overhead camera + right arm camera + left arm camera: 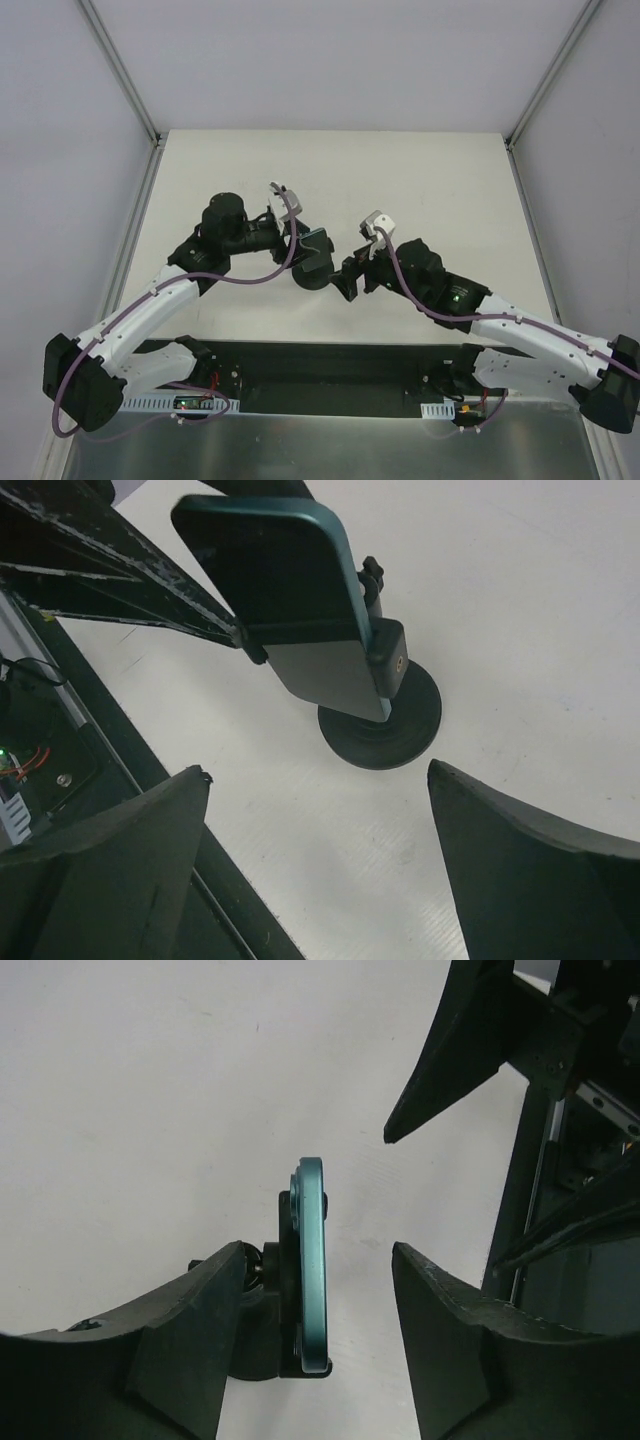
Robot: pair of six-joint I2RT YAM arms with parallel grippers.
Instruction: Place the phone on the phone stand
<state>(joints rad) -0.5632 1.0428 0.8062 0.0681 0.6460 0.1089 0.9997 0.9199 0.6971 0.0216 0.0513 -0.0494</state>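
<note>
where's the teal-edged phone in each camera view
Top external: the thin black teal-edged phone is at the picture's centre.
Left wrist: phone at centre, seen edge-on.
Right wrist: phone at upper centre, dark face showing.
Shared landmark: the black disc-based phone stand holding it.

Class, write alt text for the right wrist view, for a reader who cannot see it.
A teal-edged phone with a dark face sits tilted in a black phone stand on a white table. The right gripper is open in the foreground, its black fingers touching neither.
</note>
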